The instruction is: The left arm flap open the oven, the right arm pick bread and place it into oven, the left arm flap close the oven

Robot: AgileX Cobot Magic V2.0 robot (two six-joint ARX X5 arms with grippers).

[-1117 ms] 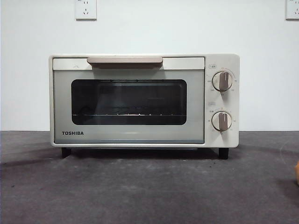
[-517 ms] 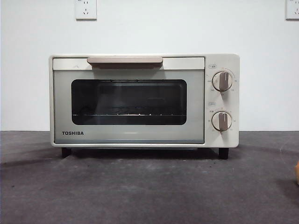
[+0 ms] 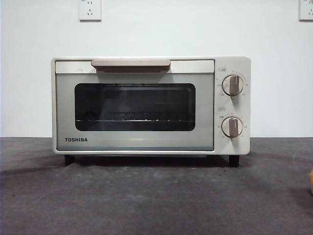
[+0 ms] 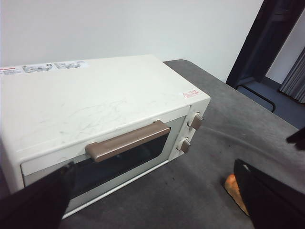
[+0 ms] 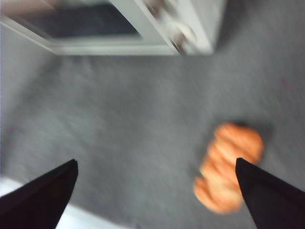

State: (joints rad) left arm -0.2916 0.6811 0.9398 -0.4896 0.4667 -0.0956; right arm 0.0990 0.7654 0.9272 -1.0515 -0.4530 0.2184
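The cream-white TOSHIBA oven (image 3: 150,105) stands on the dark table with its door shut and its tan bar handle (image 3: 130,63) at the top. In the left wrist view the oven (image 4: 95,105) lies below and ahead of my left gripper (image 4: 153,167), which is open, empty and above the table in front of the door. The orange-tan bread (image 5: 228,174) lies on the table beside the oven's knob end. My right gripper (image 5: 156,162) is open and empty above the table, apart from the bread. That view is blurred. The bread also shows in the left wrist view (image 4: 233,191) and as a sliver in the front view (image 3: 311,181).
A white wall stands close behind the oven, with two sockets (image 3: 90,10) high on it. The grey table top (image 3: 146,200) stretches in front of the oven. A dark door frame (image 4: 267,43) stands beyond the table's far end.
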